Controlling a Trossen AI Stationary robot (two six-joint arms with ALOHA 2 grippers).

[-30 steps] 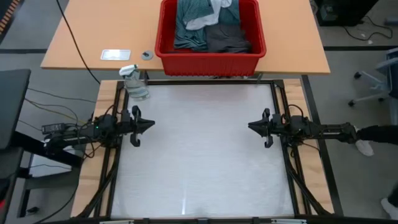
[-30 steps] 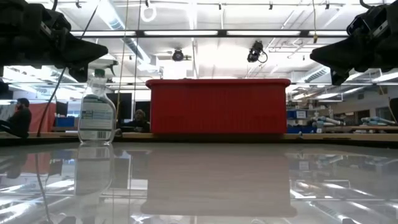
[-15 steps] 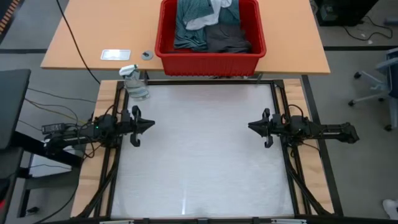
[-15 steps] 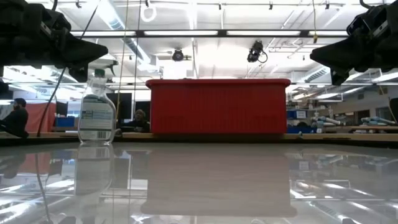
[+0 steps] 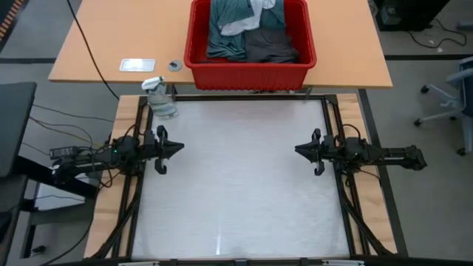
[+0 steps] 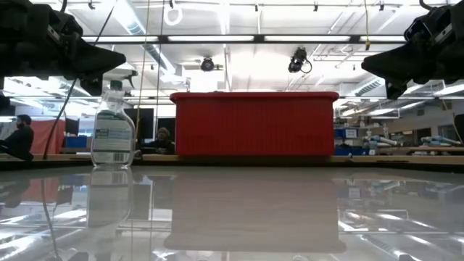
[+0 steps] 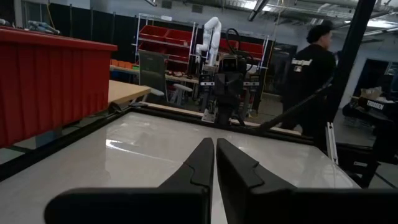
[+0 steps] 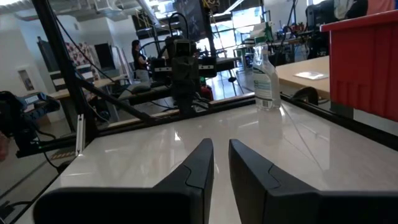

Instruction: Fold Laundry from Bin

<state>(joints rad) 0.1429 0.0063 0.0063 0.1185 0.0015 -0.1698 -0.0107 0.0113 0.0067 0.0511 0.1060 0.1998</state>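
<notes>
The red bin (image 5: pixel 250 74) stands on the wooden table beyond the far edge of the white work surface; it also shows in the low view (image 6: pixel 254 123). In it lies the laundry: a teal-green piece (image 5: pixel 225 29), a dark grey piece (image 5: pixel 270 44) and a white piece (image 5: pixel 247 18). My left gripper (image 5: pixel 177 148) hovers at the surface's left side, shut and empty, pointing right. My right gripper (image 5: pixel 299 151) hovers at the right side, shut but for a narrow slit, empty, pointing left. Both are far from the bin.
A clear spray bottle (image 5: pixel 161 100) stands at the far left corner of the work surface. A small white card (image 5: pixel 137 65) and a round cap (image 5: pixel 174 65) lie on the wooden table left of the bin. A person (image 7: pixel 308 81) stands beyond the table's right side.
A person's shoes, seen on the floor right of the table, have gone out of the high view. The arms, the bin and the laundry have kept still.
</notes>
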